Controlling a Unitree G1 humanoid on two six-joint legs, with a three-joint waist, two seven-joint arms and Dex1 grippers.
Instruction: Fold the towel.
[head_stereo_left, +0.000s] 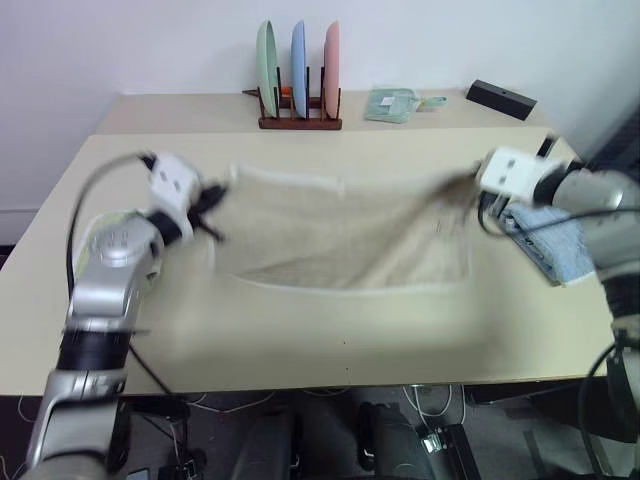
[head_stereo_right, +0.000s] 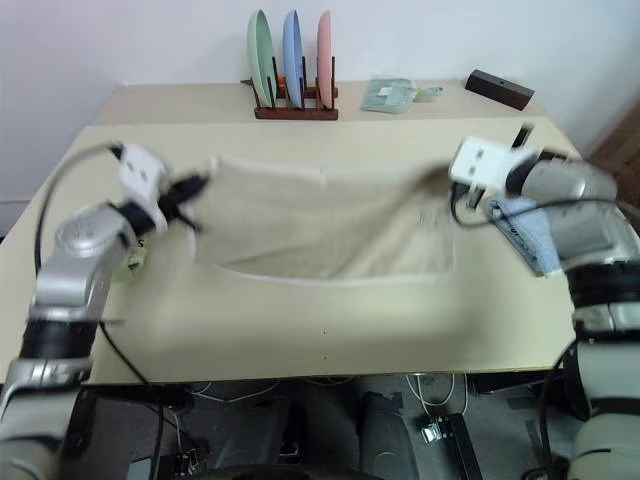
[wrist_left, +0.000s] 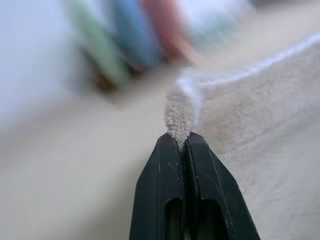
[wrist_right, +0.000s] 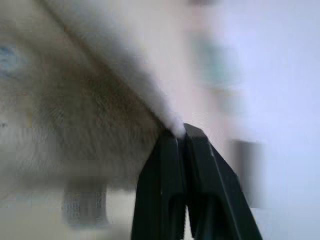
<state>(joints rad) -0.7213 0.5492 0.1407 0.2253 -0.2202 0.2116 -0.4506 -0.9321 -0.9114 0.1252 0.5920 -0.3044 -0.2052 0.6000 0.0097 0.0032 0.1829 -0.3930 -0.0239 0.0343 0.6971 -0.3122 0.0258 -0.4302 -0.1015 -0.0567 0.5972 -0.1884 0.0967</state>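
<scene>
The towel (head_stereo_left: 340, 235) hangs spread between the two arms over the middle of the beige surface (head_stereo_left: 330, 345), its upper edge lifted and stretched from side to side while the lower part sags down toward the surface, where a white piped edge runs along its near side. The left end effector (wrist_left: 182, 142) is clamped on one top corner — in the left wrist view its two black fingers (wrist_left: 160, 185) are pressed together with a tuft of tan terry and a bit of the white edging pinched between the tips. The right end effector (wrist_right: 179, 131) is clamped on the opposite top corner; in the right wrist view its fingers meet on the cloth, which drapes away from them.

At the far side of the surface stands a wooden rack (head_stereo_left: 298, 120) holding three upright plates: a green plate (head_stereo_left: 266, 60), a blue plate (head_stereo_left: 298, 58) and a pink plate (head_stereo_left: 331, 58). Just beside the rack, toward the right, lies a small light green dustpan and brush set (head_stereo_left: 391, 104), and further right a black box (head_stereo_left: 501, 98) sits near the far corner. A light blue towel (head_stereo_left: 553, 240) lies on the right part of the surface — partly under the right arm and close to the hanging corner of the towel.
</scene>
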